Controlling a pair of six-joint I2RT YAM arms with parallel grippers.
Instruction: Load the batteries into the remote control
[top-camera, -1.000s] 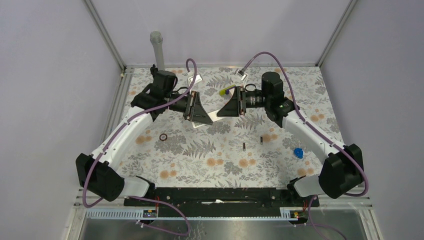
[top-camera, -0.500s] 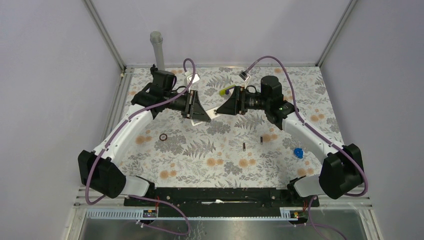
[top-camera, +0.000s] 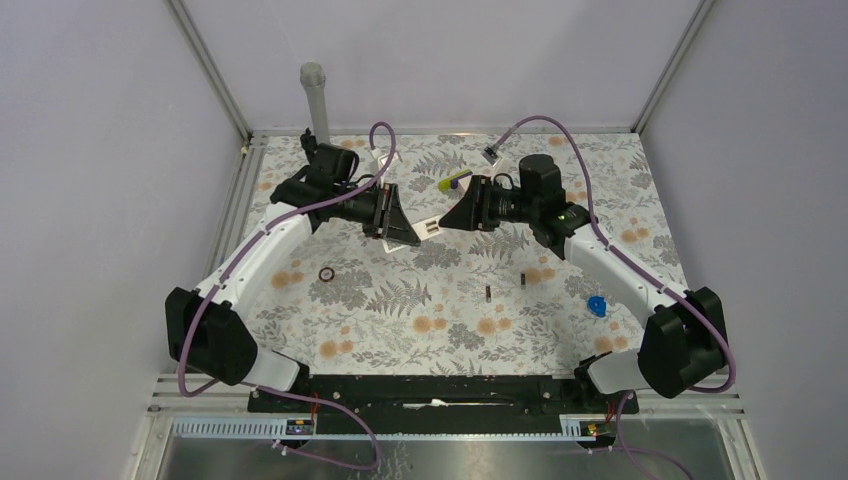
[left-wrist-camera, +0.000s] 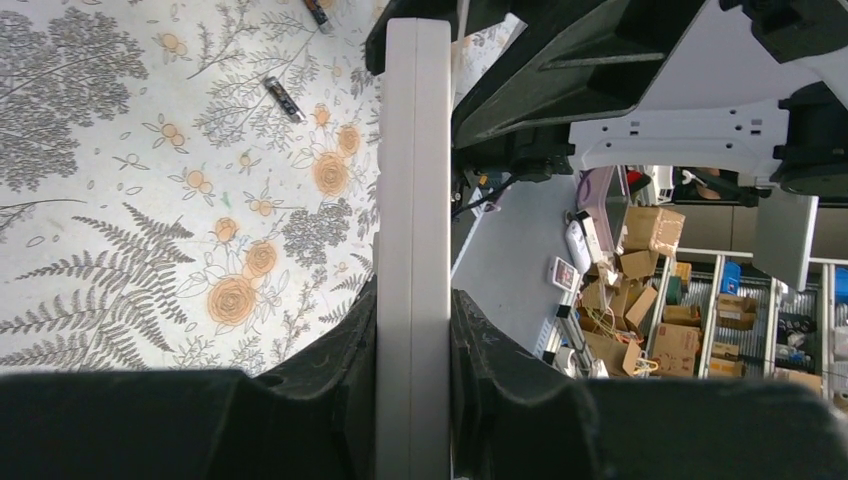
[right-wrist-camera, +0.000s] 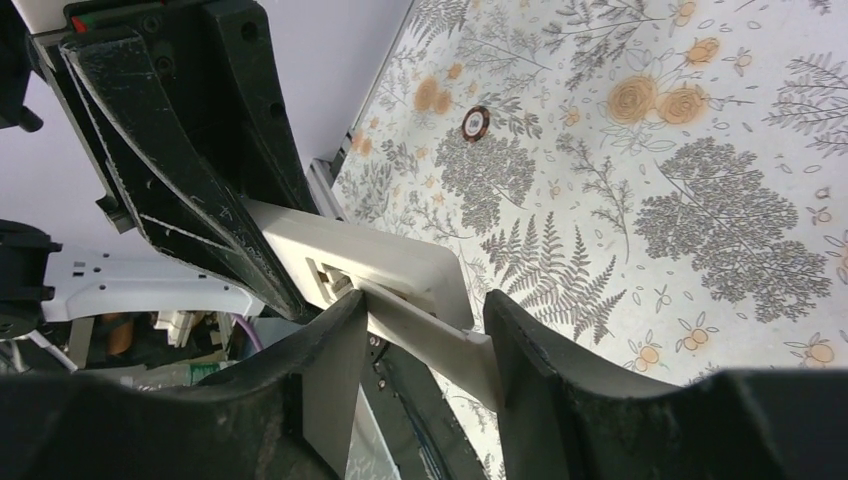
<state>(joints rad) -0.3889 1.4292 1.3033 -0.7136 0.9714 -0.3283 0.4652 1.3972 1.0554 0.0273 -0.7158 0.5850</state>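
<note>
While the remote control (left-wrist-camera: 411, 170) is clamped by the left fingers (left-wrist-camera: 335, 375), its cover (right-wrist-camera: 425, 335), straddled by the right fingers (right-wrist-camera: 325, 360) (grip not discernible), is judged mid-removal; the batteries (top-camera: 487, 292) are to be fetched next.

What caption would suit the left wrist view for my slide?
Left pincer clamping the white remote control above the floral table, where two batteries lie.

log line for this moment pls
left gripper: shut on remote control | right gripper: around its white panel, grip unclear | batteries: both loose on table

Smooth plastic remote control (left-wrist-camera: 412, 200) (matt finish)
</note>
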